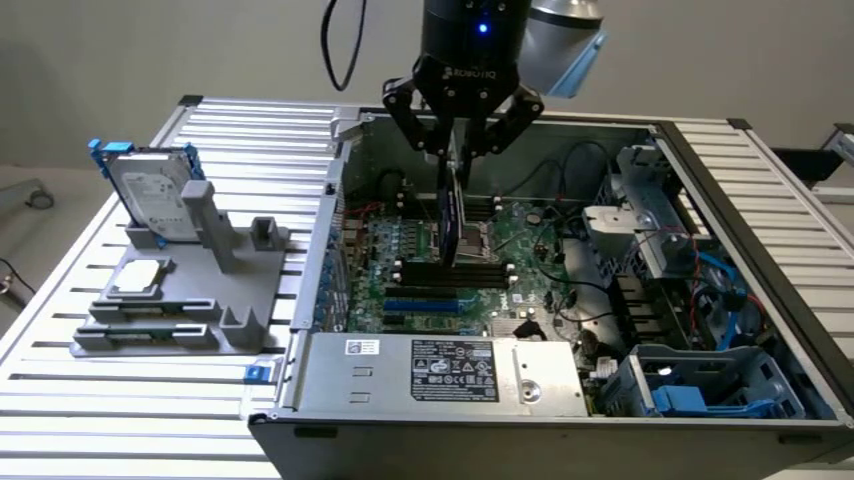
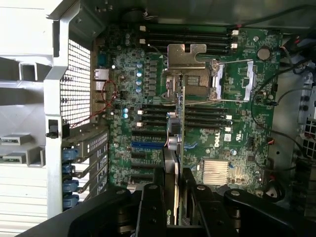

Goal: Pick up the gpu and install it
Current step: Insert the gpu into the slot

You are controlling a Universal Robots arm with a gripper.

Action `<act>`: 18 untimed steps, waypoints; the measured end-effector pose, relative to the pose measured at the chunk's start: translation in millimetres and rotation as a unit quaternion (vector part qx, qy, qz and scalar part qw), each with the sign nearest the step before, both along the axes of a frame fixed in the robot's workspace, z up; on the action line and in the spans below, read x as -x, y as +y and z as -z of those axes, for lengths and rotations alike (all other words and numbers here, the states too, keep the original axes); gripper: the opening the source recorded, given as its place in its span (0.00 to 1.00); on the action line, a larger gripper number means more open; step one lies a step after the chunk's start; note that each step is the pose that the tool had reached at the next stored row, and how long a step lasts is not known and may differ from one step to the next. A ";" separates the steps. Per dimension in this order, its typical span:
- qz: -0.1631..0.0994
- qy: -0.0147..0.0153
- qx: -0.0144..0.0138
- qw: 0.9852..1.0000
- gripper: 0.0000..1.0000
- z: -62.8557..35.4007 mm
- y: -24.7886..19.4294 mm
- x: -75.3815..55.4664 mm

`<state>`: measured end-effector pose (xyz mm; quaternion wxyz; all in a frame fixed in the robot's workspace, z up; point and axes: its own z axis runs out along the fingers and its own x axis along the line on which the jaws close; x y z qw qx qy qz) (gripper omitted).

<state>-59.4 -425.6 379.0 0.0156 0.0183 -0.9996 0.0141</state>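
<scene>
**Card over the board:** Your gripper point(image 1: 461, 150) hangs above the open computer case point(image 1: 534, 450). Its jaws are drawn narrow on the top edge of the gpu point(image 1: 455, 215), which hangs on edge over the motherboard point(image 1: 400, 250), clear of it and not yet seated.

You are carrying the card upright, probably so that its connector edge points down at the slots. From the wrist view the gpu point(image 2: 178, 123) reads as a thin line running away from the gripper point(image 2: 170, 207), with its silver bracket point(image 2: 186, 54) at the far end. The blue expansion slot point(image 2: 146, 144) lies just beside that line, not under it. In the exterior view the card's lower end appears over the black slots point(image 1: 461, 272) near the middle of the board.

The case is crowded. Black cables point(image 1: 587, 160) and a drive cage point(image 1: 641, 200) fill the exterior view's right. The power supply point(image 1: 441, 370) runs along the near side, and a red wire point(image 2: 109, 91) loops by the rear ports.

Well apart on the slatted worktop point(image 1: 80, 400), at the exterior view's left, a hard drive point(image 1: 150, 195) in a blue frame stands in a grey holder point(image 1: 200, 300). A processor chip point(image 1: 142, 278) lies below it.
</scene>
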 end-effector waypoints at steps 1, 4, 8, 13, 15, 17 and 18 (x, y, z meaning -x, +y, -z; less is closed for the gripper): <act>0.000 0.000 0.000 1.000 0.26 0.2 0.0 -0.7; -0.022 0.000 0.000 1.000 0.26 1.4 0.0 -1.0; -0.058 0.000 0.000 0.998 0.26 4.4 0.0 -1.0; -0.104 0.000 0.000 0.995 0.26 8.9 0.0 -1.0; -0.122 0.000 0.000 0.993 0.26 10.6 0.0 -1.0; -0.140 0.000 0.000 0.990 0.26 11.7 0.0 -1.0; -0.149 0.000 0.000 0.989 0.26 12.3 0.0 -1.0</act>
